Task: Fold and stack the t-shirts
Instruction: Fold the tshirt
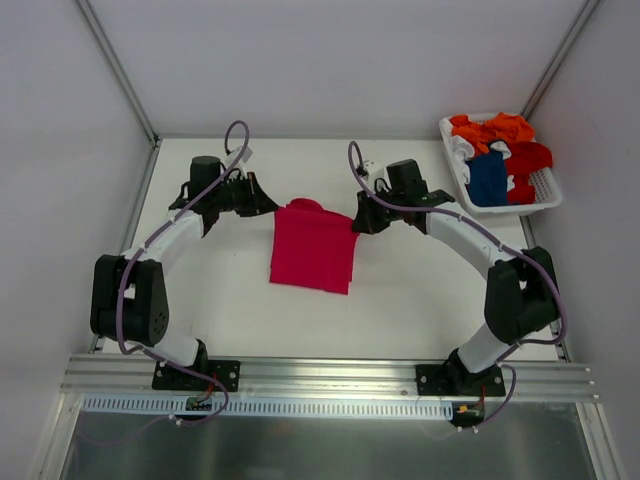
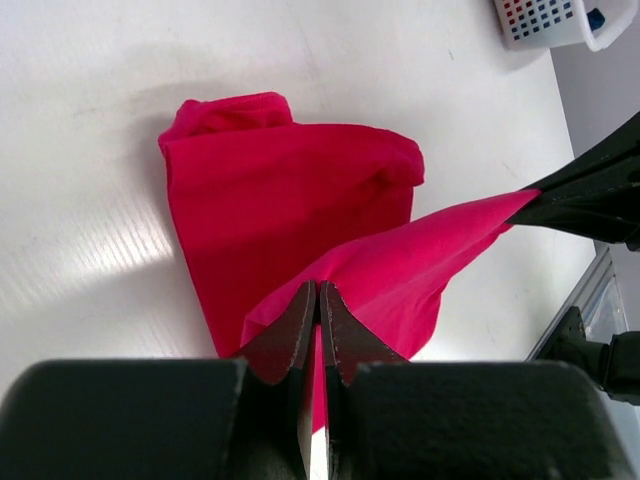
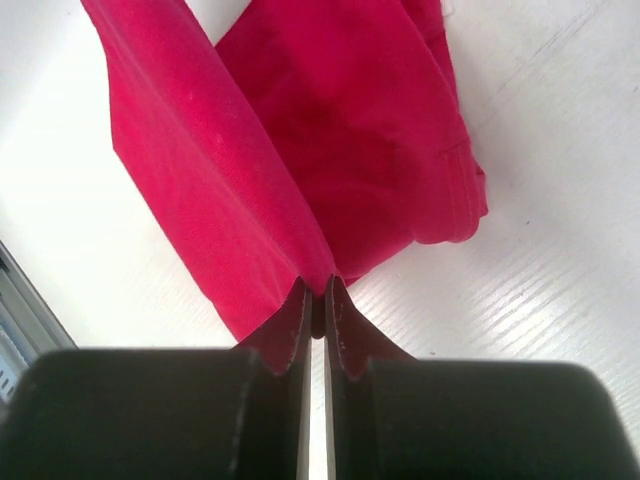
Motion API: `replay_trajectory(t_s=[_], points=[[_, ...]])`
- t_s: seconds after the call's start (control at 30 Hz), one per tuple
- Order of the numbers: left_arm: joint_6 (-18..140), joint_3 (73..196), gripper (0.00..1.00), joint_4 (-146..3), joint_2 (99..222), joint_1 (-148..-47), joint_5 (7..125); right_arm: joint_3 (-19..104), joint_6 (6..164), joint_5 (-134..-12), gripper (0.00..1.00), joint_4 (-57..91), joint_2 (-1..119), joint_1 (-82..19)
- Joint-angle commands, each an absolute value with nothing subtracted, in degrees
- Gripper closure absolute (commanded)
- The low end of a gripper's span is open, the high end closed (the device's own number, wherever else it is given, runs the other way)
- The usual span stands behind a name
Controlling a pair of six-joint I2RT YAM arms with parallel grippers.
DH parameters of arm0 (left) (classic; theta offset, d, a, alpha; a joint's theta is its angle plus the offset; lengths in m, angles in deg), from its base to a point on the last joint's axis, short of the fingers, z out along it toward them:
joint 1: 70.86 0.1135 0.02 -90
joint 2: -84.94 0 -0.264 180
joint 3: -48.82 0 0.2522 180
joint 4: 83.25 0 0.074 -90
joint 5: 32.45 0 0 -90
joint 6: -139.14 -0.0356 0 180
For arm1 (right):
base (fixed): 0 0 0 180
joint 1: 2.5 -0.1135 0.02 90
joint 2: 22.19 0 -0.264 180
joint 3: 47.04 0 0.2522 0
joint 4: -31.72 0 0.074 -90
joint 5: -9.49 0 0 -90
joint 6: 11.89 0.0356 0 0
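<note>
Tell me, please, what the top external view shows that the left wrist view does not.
Only the top external view shows the orange shirt and the red shirt piled in the white basket at the far right corner. Only the left wrist view shows the left gripper close up, jaws shut on a raised fold of the crimson-pink shirt, which stretches across to the right gripper. Both show that shirt lying on the table, and the basket, though the wrist view catches just its corner.

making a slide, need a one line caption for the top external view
Left gripper and right gripper pinch the far corners of the crimson-pink t-shirt; other shirts sit in the basket.
</note>
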State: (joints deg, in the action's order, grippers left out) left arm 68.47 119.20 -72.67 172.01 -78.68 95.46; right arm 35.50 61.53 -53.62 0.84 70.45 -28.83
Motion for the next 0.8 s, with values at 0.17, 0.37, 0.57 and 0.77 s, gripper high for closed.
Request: replay_trajectory(t_s=[0.17,0.37,0.57,0.77], points=[[68.3,126.2,1.00,-72.2,174.9,-78.2,94.9,40.1,61.9,-51.9,1.00,2.8,72.0,-27.1],[68.1,131.6,1.00,-71.7,178.5,-78.2,94.2,43.4,61.9,-53.8,0.99,3.2,75.4,-26.6],[70.3,140.3,1.00,-71.3,190.1,-78.4,95.6,47.9,63.7,-54.1,0.99,2.8,83.8,-24.4],[70.6,147.6,0.98,-71.3,199.1,-78.6,92.4,53.7,65.6,-57.6,0.99,4.2,91.7,-23.6]])
